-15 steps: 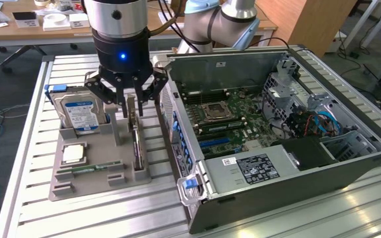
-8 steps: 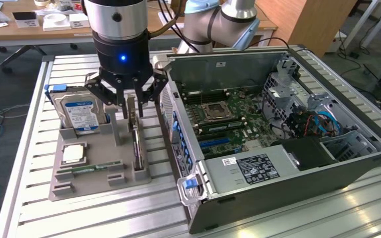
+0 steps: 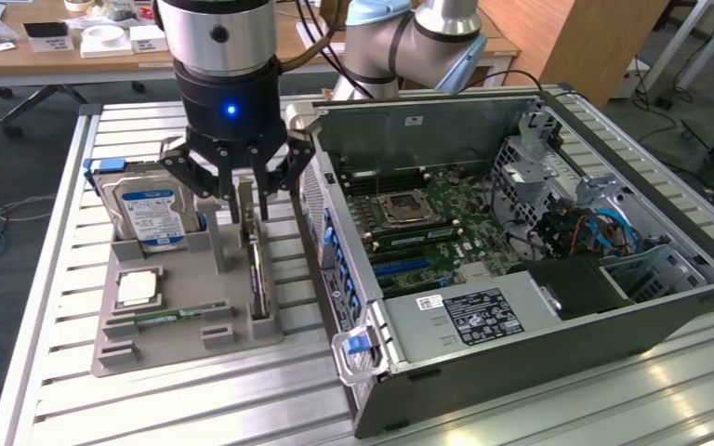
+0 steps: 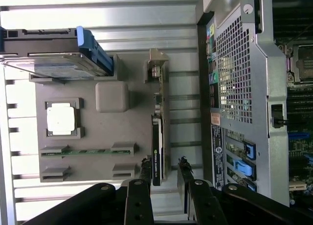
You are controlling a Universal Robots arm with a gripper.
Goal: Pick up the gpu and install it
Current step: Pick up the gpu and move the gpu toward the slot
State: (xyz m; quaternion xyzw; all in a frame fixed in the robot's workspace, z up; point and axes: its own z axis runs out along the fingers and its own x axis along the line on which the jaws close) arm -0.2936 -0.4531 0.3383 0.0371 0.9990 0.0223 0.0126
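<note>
The gpu [image 3: 256, 265] is a thin dark card standing on edge in a slot of the grey holder tray [image 3: 183, 348], beside the open computer case [image 3: 376, 372]. My gripper [image 3: 248, 197] hangs straight down over the card's nearer half, one finger on each side of it. In the wrist view the gpu [image 4: 157, 146] runs up between the two black fingertips [image 4: 145, 167] of the gripper [image 4: 164, 167]. One fingertip sits close against the card and a gap shows on the other side. The jaws stand open around the card, which rests in its slot.
The tray also holds a hard drive [image 3: 152, 214] with a blue-white label, a processor [image 3: 138, 288] and a green memory stick [image 3: 165, 316]. The case lies open with its motherboard [image 3: 419, 214] exposed and its perforated wall [image 4: 239, 83] close to the card. Everything rests on a slatted metal table [image 3: 208, 409].
</note>
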